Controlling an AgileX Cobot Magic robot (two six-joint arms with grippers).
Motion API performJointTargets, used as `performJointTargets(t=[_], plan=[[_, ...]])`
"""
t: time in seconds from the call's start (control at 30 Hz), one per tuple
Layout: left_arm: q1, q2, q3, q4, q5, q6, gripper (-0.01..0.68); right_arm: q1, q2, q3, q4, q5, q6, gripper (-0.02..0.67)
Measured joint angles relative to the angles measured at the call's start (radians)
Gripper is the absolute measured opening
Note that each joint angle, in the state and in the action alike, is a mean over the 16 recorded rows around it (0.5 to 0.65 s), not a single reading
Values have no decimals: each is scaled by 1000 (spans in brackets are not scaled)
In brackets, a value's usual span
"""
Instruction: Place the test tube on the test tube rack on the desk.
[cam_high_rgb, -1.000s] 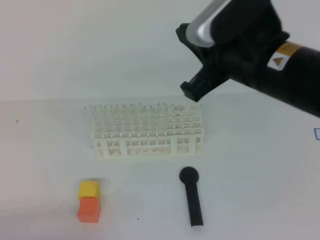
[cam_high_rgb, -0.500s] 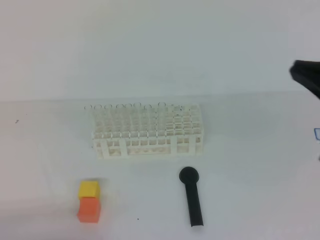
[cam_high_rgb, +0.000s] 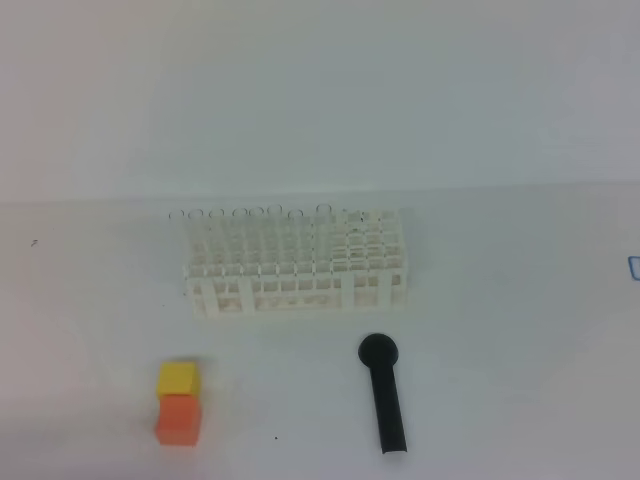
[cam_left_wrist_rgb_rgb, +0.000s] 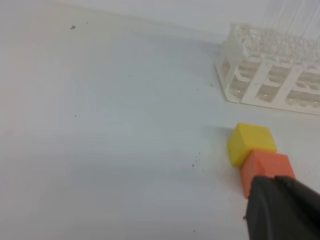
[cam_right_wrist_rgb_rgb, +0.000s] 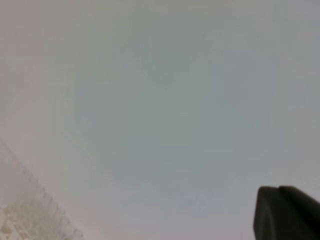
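The white test tube rack (cam_high_rgb: 296, 268) stands on the desk (cam_high_rgb: 500, 300) at the middle of the exterior view. Thin clear tube rims line its back row, and one test tube (cam_high_rgb: 325, 211) rises slightly above the rest. The left wrist view has the rack (cam_left_wrist_rgb_rgb: 272, 75) at top right, with faint clear tubes (cam_left_wrist_rgb_rgb: 292, 17) above it. My left gripper (cam_left_wrist_rgb_rgb: 280, 202) shows at the bottom right of that view, shut and empty, just in front of the orange block. My right gripper (cam_right_wrist_rgb_rgb: 286, 212) is a dark, shut shape in the corner of its blurred view. Neither arm shows in the exterior view.
A black round-headed stick (cam_high_rgb: 384, 392) lies in front of the rack's right end. A yellow block (cam_high_rgb: 178, 378) touches an orange block (cam_high_rgb: 179, 419) at front left, also in the left wrist view as yellow (cam_left_wrist_rgb_rgb: 250, 142) and orange (cam_left_wrist_rgb_rgb: 265, 167).
The right arm, above the rack's right end a second ago, has pulled away to the right and left the exterior view. Its jaws have closed. Rack, stick and blocks have not moved.
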Motion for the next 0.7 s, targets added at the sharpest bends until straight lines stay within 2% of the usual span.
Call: performJointTargets(t=[0.17, 0.33, 0.47, 0.7], plan=[[0, 0, 0, 0, 0, 0, -1, -15, -19, 1, 7, 2, 7, -1], [0, 0, -2, 0, 0, 0, -1, -101, -29, 2, 58, 49, 25, -1], [0, 0, -2, 0, 0, 0, -1, -229, -47, 6, 125, 146, 41, -1], [0, 0, -2, 0, 0, 0, -1, -512, -128, 51, 256, 331, 63, -1]])
